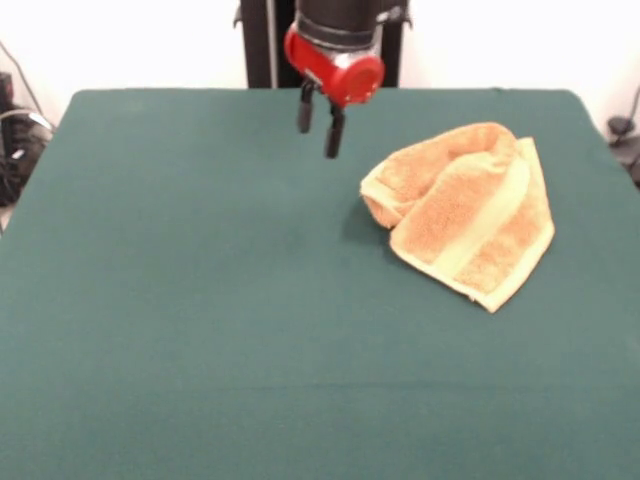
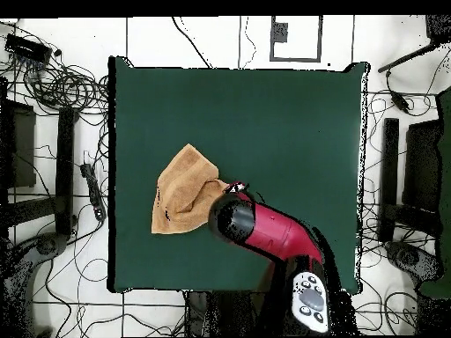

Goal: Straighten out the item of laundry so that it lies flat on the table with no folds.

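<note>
A: Where's the terry towel (image 1: 462, 207)?
B: Folded, well inside the desk (image 1: 200, 330) edges; bare green all round.
A: The end effector (image 1: 320, 125)?
B: Raised beside the towel, fingers parted, empty.

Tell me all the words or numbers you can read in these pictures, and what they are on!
There are none that can be read.
The towel: no writing shows on it, and no label can be seen.
The robot arm: the pale panel with round buttons near its base carries marks too small to read.
The gripper and the table: no writing.
</note>
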`<move>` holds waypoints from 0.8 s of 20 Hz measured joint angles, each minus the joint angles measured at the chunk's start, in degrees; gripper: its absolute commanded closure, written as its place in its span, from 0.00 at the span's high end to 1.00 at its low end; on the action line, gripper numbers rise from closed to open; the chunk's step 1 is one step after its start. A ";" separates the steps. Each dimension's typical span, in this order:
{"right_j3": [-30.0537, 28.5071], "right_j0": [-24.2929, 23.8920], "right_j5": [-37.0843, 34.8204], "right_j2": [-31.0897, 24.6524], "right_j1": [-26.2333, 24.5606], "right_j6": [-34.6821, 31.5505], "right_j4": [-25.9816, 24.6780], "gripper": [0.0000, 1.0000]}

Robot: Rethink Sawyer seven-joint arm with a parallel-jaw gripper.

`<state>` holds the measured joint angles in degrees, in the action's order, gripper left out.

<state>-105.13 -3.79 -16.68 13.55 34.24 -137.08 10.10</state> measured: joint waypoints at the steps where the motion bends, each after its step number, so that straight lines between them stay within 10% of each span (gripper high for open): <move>1: -0.36 -0.39 0.34 -0.17 -0.38 0.00 0.12 1.00; 16: -6.50 2.58 2.69 -2.32 -3.90 -0.85 8.04 1.00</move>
<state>-111.63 -1.21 -13.99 11.23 30.34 -137.93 18.15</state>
